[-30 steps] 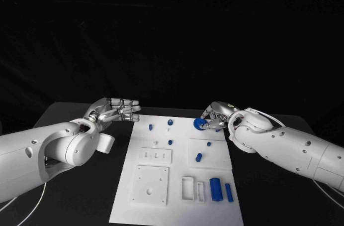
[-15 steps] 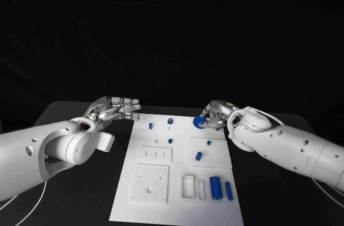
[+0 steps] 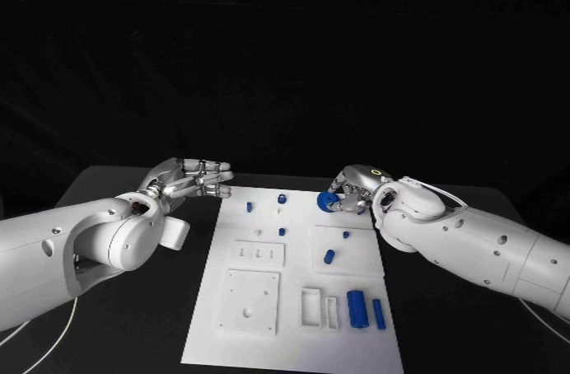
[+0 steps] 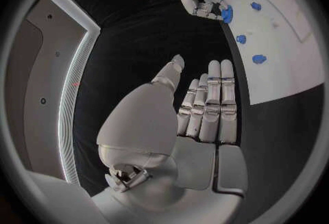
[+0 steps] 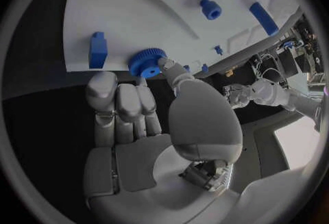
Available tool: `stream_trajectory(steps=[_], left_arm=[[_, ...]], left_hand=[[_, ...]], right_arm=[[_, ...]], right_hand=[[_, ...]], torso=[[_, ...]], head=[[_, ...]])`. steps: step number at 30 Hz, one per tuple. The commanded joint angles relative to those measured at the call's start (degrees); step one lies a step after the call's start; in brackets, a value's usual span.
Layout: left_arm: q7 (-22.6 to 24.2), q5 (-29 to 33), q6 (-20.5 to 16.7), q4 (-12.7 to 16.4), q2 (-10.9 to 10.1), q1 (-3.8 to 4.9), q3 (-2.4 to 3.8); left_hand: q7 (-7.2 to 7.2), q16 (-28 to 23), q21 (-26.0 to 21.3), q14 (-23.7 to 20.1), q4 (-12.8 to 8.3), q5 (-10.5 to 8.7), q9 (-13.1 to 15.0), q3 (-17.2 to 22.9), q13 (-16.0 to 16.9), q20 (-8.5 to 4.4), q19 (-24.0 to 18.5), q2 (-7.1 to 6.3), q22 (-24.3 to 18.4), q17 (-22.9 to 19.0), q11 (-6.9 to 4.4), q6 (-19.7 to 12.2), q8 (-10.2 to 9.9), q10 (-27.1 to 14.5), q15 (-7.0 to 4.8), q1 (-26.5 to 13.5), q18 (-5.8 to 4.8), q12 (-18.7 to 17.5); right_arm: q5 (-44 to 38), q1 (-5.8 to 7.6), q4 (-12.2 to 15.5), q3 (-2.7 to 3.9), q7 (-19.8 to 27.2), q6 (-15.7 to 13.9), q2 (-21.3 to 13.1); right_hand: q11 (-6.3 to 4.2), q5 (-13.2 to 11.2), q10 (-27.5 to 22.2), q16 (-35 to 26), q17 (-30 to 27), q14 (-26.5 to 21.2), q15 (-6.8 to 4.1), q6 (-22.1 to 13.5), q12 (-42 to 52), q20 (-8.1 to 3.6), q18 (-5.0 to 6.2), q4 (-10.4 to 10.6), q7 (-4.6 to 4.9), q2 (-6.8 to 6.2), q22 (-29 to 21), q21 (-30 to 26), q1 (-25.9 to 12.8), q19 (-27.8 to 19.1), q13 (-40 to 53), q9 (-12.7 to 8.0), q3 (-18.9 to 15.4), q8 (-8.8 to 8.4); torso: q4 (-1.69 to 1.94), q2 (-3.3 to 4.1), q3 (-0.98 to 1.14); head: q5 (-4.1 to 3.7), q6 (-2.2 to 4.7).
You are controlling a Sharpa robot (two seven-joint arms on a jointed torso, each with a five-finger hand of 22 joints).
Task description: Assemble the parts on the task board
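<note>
The white task board [image 3: 297, 341] lies in the middle of the black table. At its far right corner my right hand [image 3: 352, 191] pinches a blue toothed gear [image 3: 325, 200] between thumb and fingers. In the right wrist view the gear [image 5: 145, 63] sits at the thumb tip, just over the board's edge [image 5: 123, 16]. My left hand [image 3: 190, 180] hovers beside the board's far left corner, off the board. Its fingers [image 4: 213, 103] are stretched out side by side and hold nothing. The left wrist view also catches the gear [image 4: 226, 14] in the other hand.
Small blue pegs [image 3: 282, 200] stand on the board's far half. A short blue piece [image 3: 329, 258] lies mid-right. A blue cylinder [image 3: 355, 307] and a thin blue bar [image 3: 378, 315] lie near right, beside white slots [image 3: 319, 310]. A square white plate [image 3: 250, 303] lies near left.
My right hand has drifted slightly to the left with the gear in it. The left hand has barely moved.
</note>
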Motion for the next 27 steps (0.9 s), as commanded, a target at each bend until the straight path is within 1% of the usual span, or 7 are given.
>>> stream_trajectory(steps=[1, 3, 7, 13, 16, 21, 27], left_arm=[[0.23, -0.22, 0.89, 0.06, 0.12, 0.12, 0.05], [0.21, -0.22, 0.88, 0.05, 0.11, 0.12, 0.05], [0.16, -0.22, 0.86, 0.04, 0.09, 0.12, 0.04], [0.06, -0.22, 0.86, 0.05, 0.08, 0.12, 0.04], [0.03, -0.22, 0.84, 0.06, 0.08, 0.12, 0.04], [0.02, -0.22, 0.84, 0.06, 0.08, 0.12, 0.04], [0.04, -0.23, 0.86, 0.05, 0.08, 0.12, 0.03]], left_hand=[[-0.06, 0.18, 0.31, 0.12, -0.26, -0.37, -0.05, -0.05, 0.09, 0.17, -0.18, 0.56, -0.06, -0.03, -0.03, -0.36, -0.02, -0.37, 0.39, -0.14, -0.19, -0.01], [-0.06, 0.18, 0.31, 0.12, -0.26, -0.37, -0.05, -0.05, 0.09, 0.17, -0.18, 0.56, -0.06, -0.03, -0.03, -0.36, -0.02, -0.37, 0.39, -0.14, -0.19, -0.01], [-0.06, 0.18, 0.31, 0.12, -0.26, -0.37, -0.05, -0.05, 0.09, 0.17, -0.18, 0.56, -0.06, -0.03, -0.03, -0.36, -0.02, -0.37, 0.39, -0.14, -0.19, -0.01], [-0.02, 0.17, 0.35, 0.09, -0.24, -0.35, -0.05, -0.07, 0.09, 0.17, -0.18, 0.56, -0.09, -0.04, 0.02, -0.39, -0.02, -0.37, 0.42, -0.15, -0.18, -0.01], [-0.02, 0.17, 0.35, 0.09, -0.24, -0.35, -0.05, -0.07, 0.09, 0.17, -0.18, 0.56, -0.09, -0.04, 0.02, -0.39, -0.02, -0.37, 0.42, -0.15, -0.18, -0.01], [-0.02, 0.17, 0.35, 0.09, -0.24, -0.35, -0.05, -0.07, 0.09, 0.17, -0.18, 0.56, -0.09, -0.04, 0.02, -0.39, -0.02, -0.37, 0.42, -0.15, -0.18, -0.01], [-0.03, 0.18, 0.33, 0.1, -0.15, -0.34, -0.05, -0.07, 0.09, 0.21, -0.19, 0.51, -0.17, -0.03, 0.06, -0.38, -0.02, -0.4, 0.44, -0.17, -0.16, -0.01]], right_arm=[[-2.22, -0.54, 0.1, -0.33, -0.96, 1.61, -0.03], [-2.14, -0.58, 0.19, -0.34, -0.98, 2.04, -0.08], [-1.67, -0.63, 0.31, -0.4, -1.02, 3.16, -0.16], [-1.47, -0.67, 0.39, -0.52, -1.19, 4.02, -0.17], [-2.15, -0.68, 0.68, -0.61, -1.48, 3.59, -0.21], [-4.22, -0.72, 1.66, -0.69, -2.12, 2.26, -0.26], [-7.07, -0.76, 3.56, -0.73, -2.93, -0.5, -0.44]], right_hand=[[-0.02, 0.72, 0.33, 0.2, 0.12, 0.26, -0.29, 0.77, 0.2, 0.0, 0.18, -0.26, -0.11, -0.06, 6.01, 0.42, -0.61, 2.71, 0.1, 0.02, 0.72, 0.33], [-0.01, 0.88, 0.29, 0.16, 0.12, 0.25, -0.32, 0.7, 0.11, -0.05, 0.13, -0.47, -0.07, -0.24, 6.02, 0.48, -0.89, 2.69, 0.1, -0.15, 1.0, 0.28], [0.17, 1.66, 0.09, 0.06, 0.14, 0.22, -0.21, -0.33, -0.13, 0.03, 0.17, -0.31, 0.15, -0.53, 6.0, 0.39, -1.28, 2.61, 0.05, -0.41, -0.32, 0.32], [0.23, 2.16, -0.02, 0.03, 0.26, 0.21, -0.17, -0.65, -0.23, 0.09, 0.25, -0.24, 0.23, -0.4, 6.01, 0.41, -1.05, 2.59, 0.04, -0.42, -1.38, 0.33], [0.14, 4.27, 0.02, 0.1, 0.38, 0.24, -0.23, -0.26, -0.17, 0.05, 0.28, -0.33, 0.15, -0.26, 6.03, 0.46, -0.99, 2.61, 0.09, -0.37, -0.93, 0.34], [-0.1, 7.82, 0.2, 0.05, 0.44, 0.24, -0.4, 0.6, -0.07, -0.1, 0.21, -0.59, -0.05, -0.6, 6.22, 1.32, -1.66, 2.75, 0.18, -0.4, 0.87, 0.33], [-0.5, 10.05, 0.6, -0.04, 0.49, 0.29, -0.73, 1.92, 0.15, -0.4, 0.03, -0.91, -0.5, -1.17, 6.39, 2.3, -2.71, 2.83, 0.41, -0.5, 3.8, 0.33]], torso=[[-0.05, -0.04, -0.03], [-0.03, -0.05, -0.02], [0.01, -0.03, -0.02], [-0.02, -0.01, 0.0], [-0.02, 0.01, 0.02], [-0.01, -0.03, 0.03], [0.06, 0.0, 0.02]], head=[[-0.05, -0.03], [-0.06, -0.03], [-0.03, -0.02], [-0.04, 0.01], [0.01, 0.02], [-0.01, 0.0], [0.1, 0.05]])
